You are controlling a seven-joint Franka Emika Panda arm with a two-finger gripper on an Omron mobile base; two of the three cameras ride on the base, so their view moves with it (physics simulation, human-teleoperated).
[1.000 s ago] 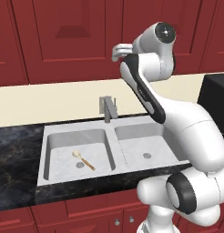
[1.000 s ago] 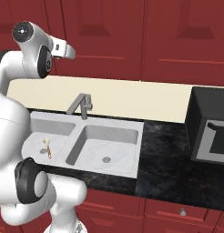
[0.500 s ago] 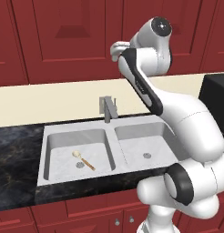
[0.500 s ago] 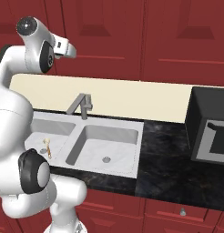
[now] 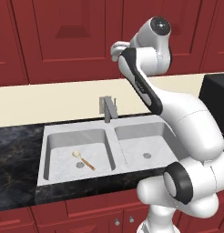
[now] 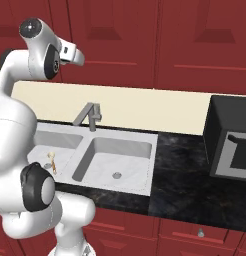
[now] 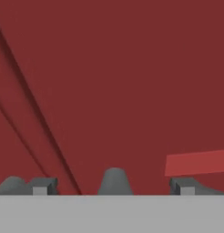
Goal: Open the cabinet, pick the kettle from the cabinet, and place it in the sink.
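**Tool up at the red doors, jaws wide, nothing in them**

My tool [image 7: 113, 186] is raised high, close up vs. the wide dark red wooden cabinet with raised-panel doors [image 5: 73, 36]. Hand view: red door surface w/ slanting panel grooves on the left side, a lighter red strip at lower right. My two dark fingertips [image 7: 41, 185] sit far apart at the bottom of that view, so jaws are wide open & hold nothing. A rounded grey-silver bump [image 7: 114, 182] sits between the tips, right at the door face; looks like a knob, can't tell for sure, & can't tell if it's touched.

Base views: cabinet doors are shut, both of them, across the wall above the cream backsplash [image 6: 145, 107]. My white arm w/ dark joints [image 5: 150, 50] reaches up from the base toward the door; the wrist end points at the red panel.

Below: light grey rectangular double-basin sink [image 5: 109, 150] set in the black marbled desk [image 6: 180, 175], square grey faucet [image 5: 108, 108] at the back between the basins. In the left basin lies a small wooden-handled spoon [image 5: 83, 160], near the drain. Right basin has just its round drain. A black boxy appliance [image 6: 230, 142] stands on the desk well to the right of the sink.
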